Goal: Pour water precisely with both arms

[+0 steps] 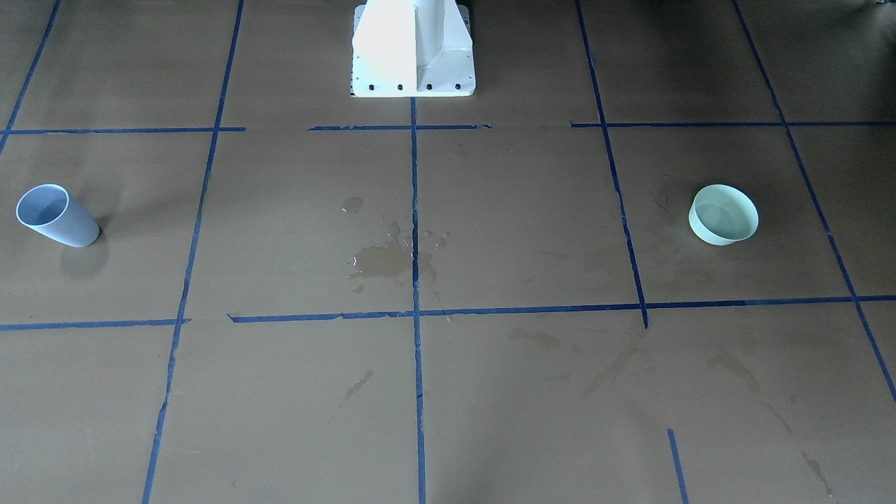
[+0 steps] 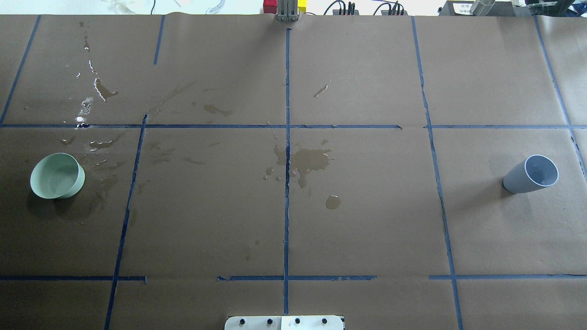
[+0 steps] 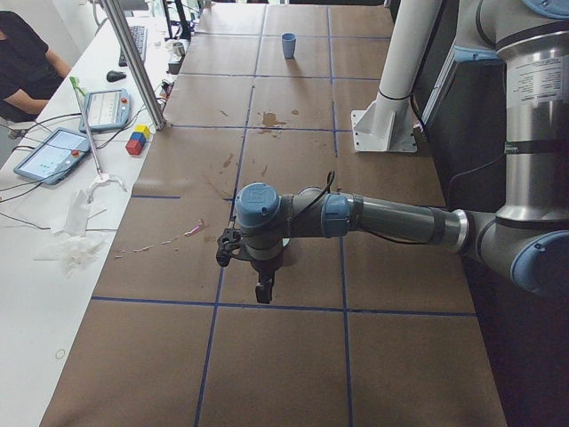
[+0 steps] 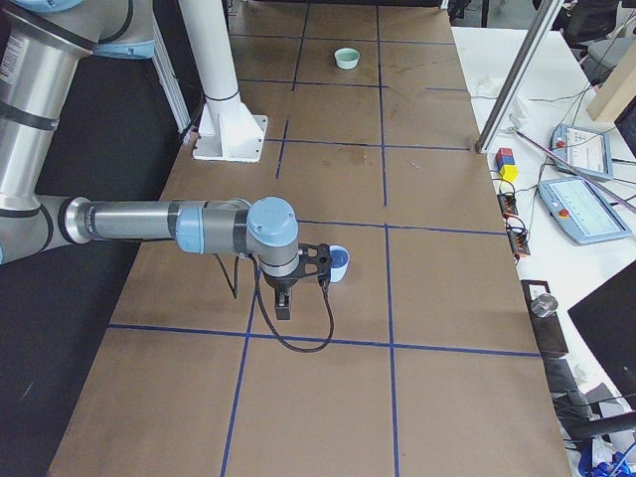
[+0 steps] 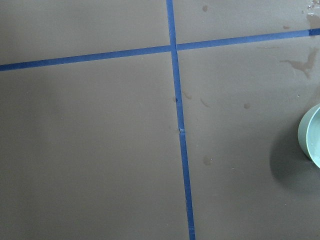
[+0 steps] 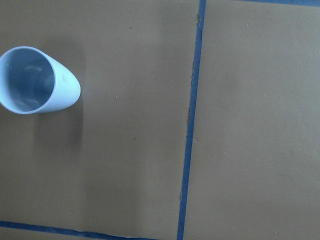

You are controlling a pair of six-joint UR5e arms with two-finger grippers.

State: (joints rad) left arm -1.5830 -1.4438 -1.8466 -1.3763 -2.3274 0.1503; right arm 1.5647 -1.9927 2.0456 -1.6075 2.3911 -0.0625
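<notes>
- The water (image 2: pixel 312 160) lies as a shiny puddle in the middle of the brown table (image 2: pixel 367 220), with small drops around it.
- Seen from above, more wet spots shine at 10 o'clock from the puddle.
- A green bowl (image 2: pixel 57 175) stands far off at 9 o'clock from the puddle.
- A blue-grey cup (image 2: pixel 532 174) stands far off at 3 o'clock.
- The left arm (image 3: pixel 391 218) reaches over the table. The left gripper (image 3: pixel 264 295) hangs down near the bowl. I cannot tell how its jaws stand.
- The right arm (image 4: pixel 149 221) reaches out too. The right gripper (image 4: pixel 283 310) hangs high above the table. I cannot tell how its jaws stand either.
</notes>
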